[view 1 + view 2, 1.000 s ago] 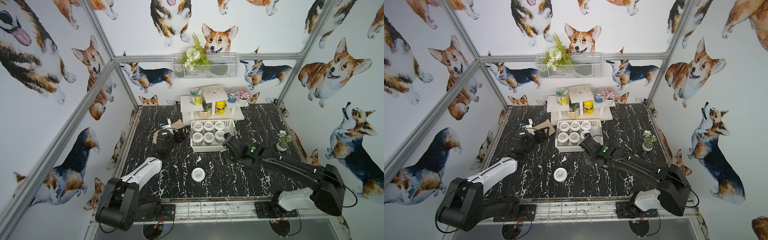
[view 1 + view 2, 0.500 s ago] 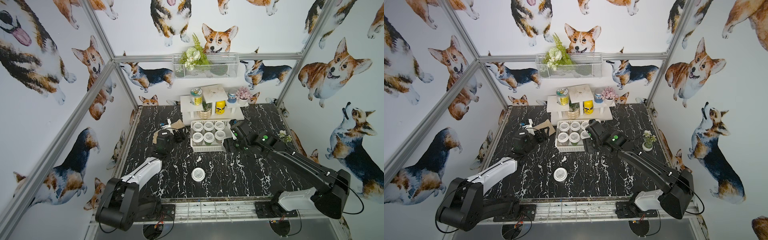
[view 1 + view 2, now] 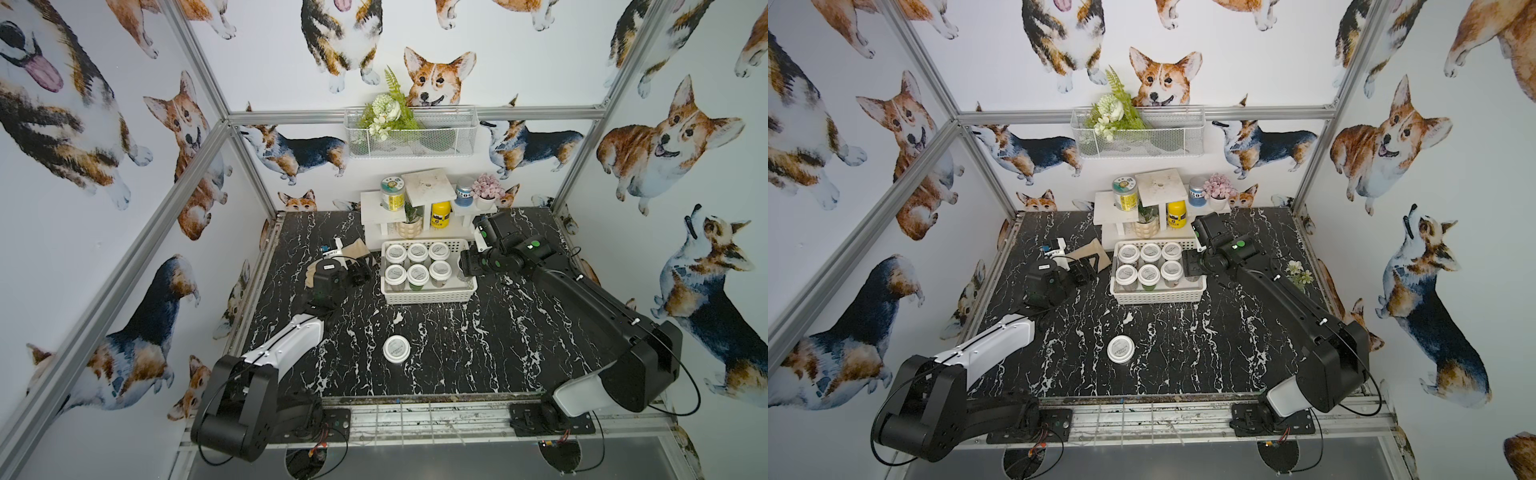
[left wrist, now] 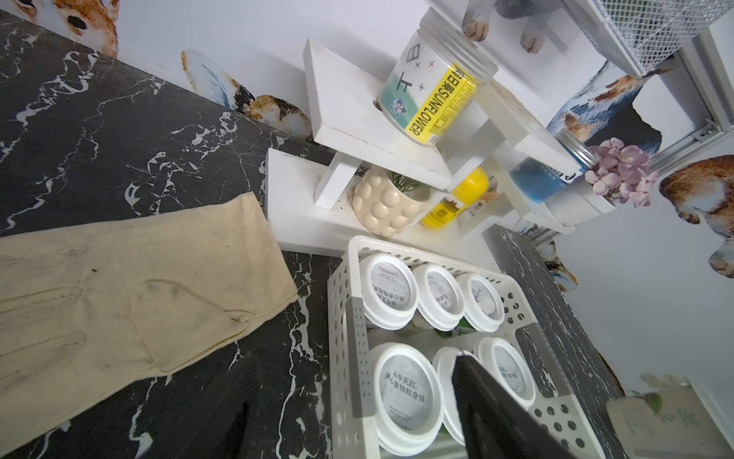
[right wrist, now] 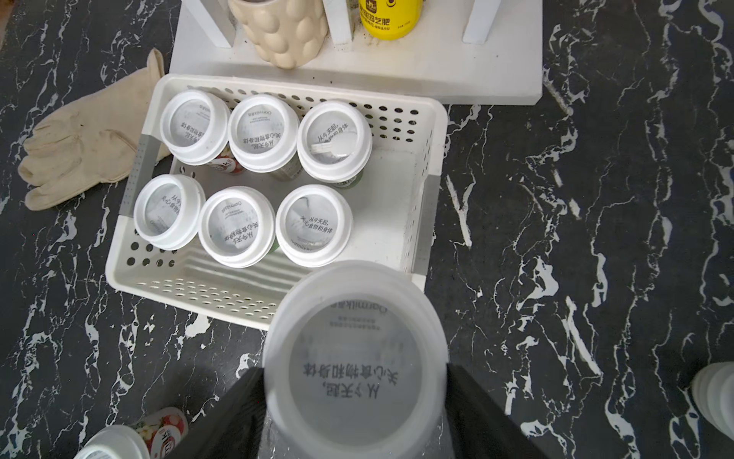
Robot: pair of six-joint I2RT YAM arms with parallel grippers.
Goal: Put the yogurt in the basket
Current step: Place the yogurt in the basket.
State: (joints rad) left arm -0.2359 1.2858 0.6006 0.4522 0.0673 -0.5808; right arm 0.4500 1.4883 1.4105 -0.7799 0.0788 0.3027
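Reaching over the basket (image 3: 428,296) rim, right arm (image 3: 582,303) outstretched, hand (image 3: 466,266) clamped on a yogurt jar (image 5: 353,357).

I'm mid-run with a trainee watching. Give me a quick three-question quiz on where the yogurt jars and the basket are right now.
1. How many jars stand inside the basket?
2. True or false: the right gripper is clamped on a seventh jar.
3. Where does the loose jar stand? A) on the table in front of the basket; B) behind the basket; C) inside the basket.

Key: 1. six; 2. true; 3. A.
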